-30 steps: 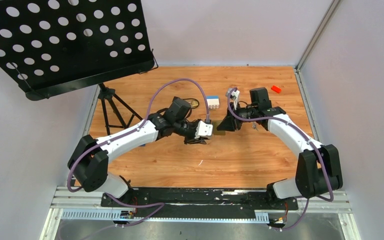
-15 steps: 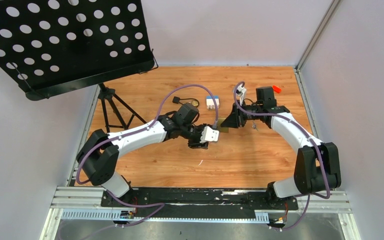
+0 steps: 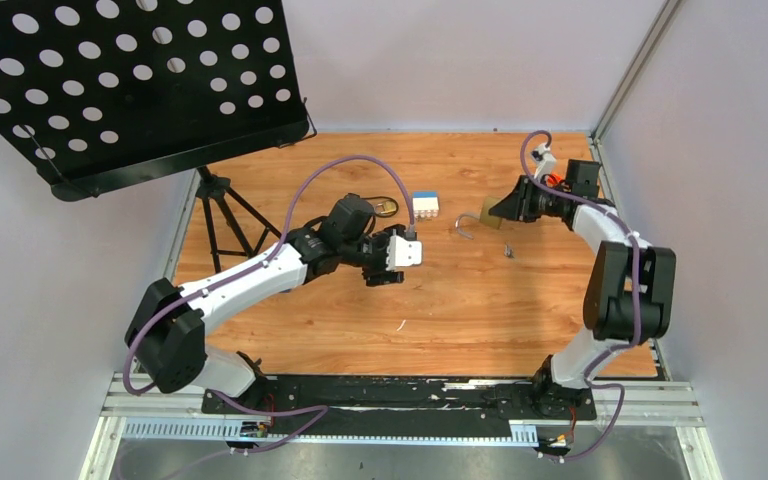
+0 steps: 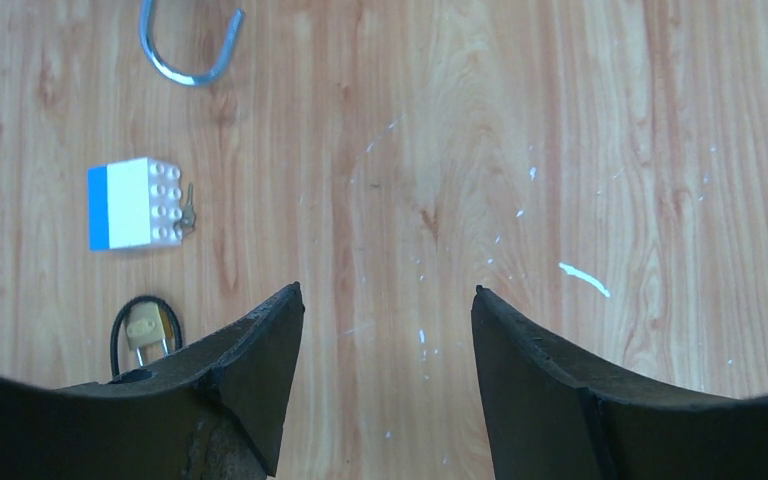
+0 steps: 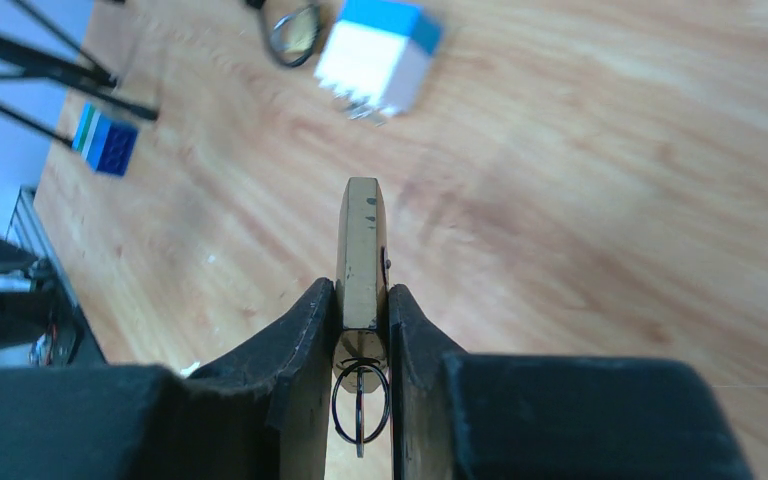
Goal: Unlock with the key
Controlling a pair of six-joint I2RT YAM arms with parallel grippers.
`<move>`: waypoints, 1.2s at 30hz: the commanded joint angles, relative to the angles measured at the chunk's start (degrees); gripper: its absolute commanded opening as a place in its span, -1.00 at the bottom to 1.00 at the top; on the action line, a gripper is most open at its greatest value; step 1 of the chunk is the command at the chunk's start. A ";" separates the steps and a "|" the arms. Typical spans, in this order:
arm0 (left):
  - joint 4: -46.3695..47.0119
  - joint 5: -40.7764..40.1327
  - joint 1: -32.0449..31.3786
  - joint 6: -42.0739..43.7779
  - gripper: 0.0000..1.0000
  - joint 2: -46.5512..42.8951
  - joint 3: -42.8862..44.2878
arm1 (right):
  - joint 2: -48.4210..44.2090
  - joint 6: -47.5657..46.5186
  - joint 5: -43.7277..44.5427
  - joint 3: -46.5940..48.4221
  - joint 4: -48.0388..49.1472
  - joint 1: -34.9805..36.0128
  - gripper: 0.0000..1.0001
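Observation:
My right gripper [image 5: 361,290] is shut on a brass padlock [image 5: 361,235], seen edge-on and held above the table at the back right. A small grey key head with a black wire ring [image 5: 360,395] sits at the padlock's near end, between the fingers. In the top view the padlock [image 3: 487,220] points left from the right gripper [image 3: 498,212], and its silver shackle [image 3: 467,229] sticks out. My left gripper [image 4: 388,295] hangs open over bare wood with nothing between its fingers, left of the padlock [image 3: 385,272]. The shackle [image 4: 185,55] shows at the top of the left wrist view.
A white and blue block [image 4: 135,203] lies on the table with another tiny key [image 4: 188,212] beside it. A small brass padlock inside a black cable loop [image 4: 145,330] lies nearby. A black perforated music stand [image 3: 130,80] on a tripod [image 3: 225,215] fills the back left. A small metal piece [image 3: 508,250] lies below the right gripper.
My right arm has swung back and to the right, carrying the padlock away from the left gripper. My left gripper has opened and stayed roughly in place.

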 commanded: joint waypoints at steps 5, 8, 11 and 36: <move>1.90 -3.68 0.96 -3.05 0.39 -2.69 -2.27 | 13.94 10.26 -0.24 12.80 10.71 -3.23 -1.00; 1.80 -3.56 0.96 -3.21 0.40 -3.30 -2.82 | 17.55 12.66 0.50 14.51 12.04 -3.23 -1.00; 1.86 -3.22 0.96 -3.59 0.41 -4.13 -3.34 | 20.52 14.46 1.03 15.89 12.87 -3.47 -0.96; -0.95 -13.87 2.46 -12.84 0.59 -3.37 1.04 | 23.17 11.43 4.19 17.56 7.78 -6.84 0.41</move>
